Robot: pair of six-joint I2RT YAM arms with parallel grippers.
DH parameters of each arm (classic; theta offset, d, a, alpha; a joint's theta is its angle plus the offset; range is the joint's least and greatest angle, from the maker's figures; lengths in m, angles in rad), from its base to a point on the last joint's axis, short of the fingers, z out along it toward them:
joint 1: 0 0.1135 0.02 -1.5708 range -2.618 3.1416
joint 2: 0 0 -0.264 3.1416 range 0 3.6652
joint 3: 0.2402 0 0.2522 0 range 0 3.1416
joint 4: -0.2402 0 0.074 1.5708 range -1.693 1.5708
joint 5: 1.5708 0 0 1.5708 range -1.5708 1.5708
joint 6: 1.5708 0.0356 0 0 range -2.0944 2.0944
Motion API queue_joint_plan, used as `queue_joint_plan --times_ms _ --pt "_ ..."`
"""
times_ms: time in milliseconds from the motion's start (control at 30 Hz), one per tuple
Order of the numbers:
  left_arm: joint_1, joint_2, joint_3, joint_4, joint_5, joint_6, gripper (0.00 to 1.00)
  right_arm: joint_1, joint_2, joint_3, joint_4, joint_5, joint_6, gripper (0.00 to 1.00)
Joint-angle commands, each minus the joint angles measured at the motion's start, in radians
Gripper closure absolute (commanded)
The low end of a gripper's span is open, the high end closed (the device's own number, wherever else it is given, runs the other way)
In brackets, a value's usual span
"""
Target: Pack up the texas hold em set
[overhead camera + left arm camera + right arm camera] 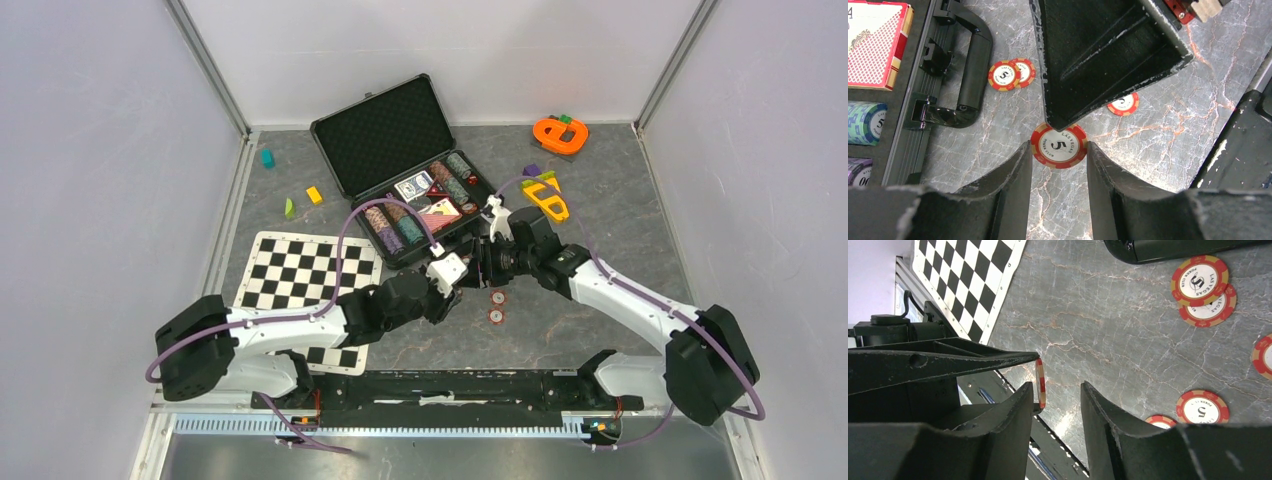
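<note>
The black briefcase lies open at the back, with chip stacks and card decks in its foam base. In front of it both grippers meet. My left gripper is shut on a red-white poker chip, held upright above the table by its edges. My right gripper stands open around that chip, which is seen edge-on beside one finger with a gap to the other. Loose chips lie near the case handle, and more chips lie on the table.
A checkered mat lies at the left under the left arm. Orange and yellow toys sit at the back right, and small coloured blocks at the back left. Two chips lie just in front of the grippers.
</note>
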Motion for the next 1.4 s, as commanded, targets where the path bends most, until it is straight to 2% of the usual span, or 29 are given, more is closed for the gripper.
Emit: queue_joint_plan --times_ms 0,133,367,433,567,633,733,867,933,1033,1367 --pt "-0.01 0.013 0.031 0.065 -0.029 0.051 0.69 0.002 0.018 -0.014 0.062 -0.049 0.01 0.57" --pt "-0.013 0.022 0.039 0.071 -0.03 0.059 0.69 0.002 0.029 -0.024 0.084 -0.073 0.014 0.59" --pt "-0.013 0.061 0.073 0.06 -0.04 0.069 0.69 0.002 0.055 -0.032 0.123 -0.139 0.022 0.74" --pt "-0.014 0.063 0.075 0.068 -0.037 0.069 0.69 0.002 0.061 -0.034 0.128 -0.144 0.027 0.75" --pt "-0.014 0.065 0.074 0.09 -0.041 0.06 0.62 -0.002 0.062 -0.032 0.136 -0.138 0.03 1.0" --pt "-0.013 0.06 0.073 0.088 -0.044 0.054 0.53 -0.013 0.058 -0.031 0.132 -0.122 0.031 1.0" --pt "-0.014 0.038 0.059 0.09 -0.065 0.039 0.33 -0.051 0.041 -0.017 0.113 -0.048 0.018 1.0" --pt "-0.014 -0.027 0.021 0.097 -0.159 -0.013 0.17 -0.133 0.059 0.022 0.065 0.092 -0.012 1.0" --pt "-0.013 -0.078 0.011 0.071 -0.219 -0.073 0.01 -0.161 0.07 0.034 0.071 0.15 0.004 1.0" --pt "-0.013 -0.197 0.009 0.0 -0.273 -0.18 0.0 -0.179 0.087 0.05 0.094 0.249 0.056 1.0" --pt "-0.012 -0.642 0.059 -0.22 -0.358 -0.527 0.0 -0.185 0.204 0.104 0.287 0.345 0.239 1.0"
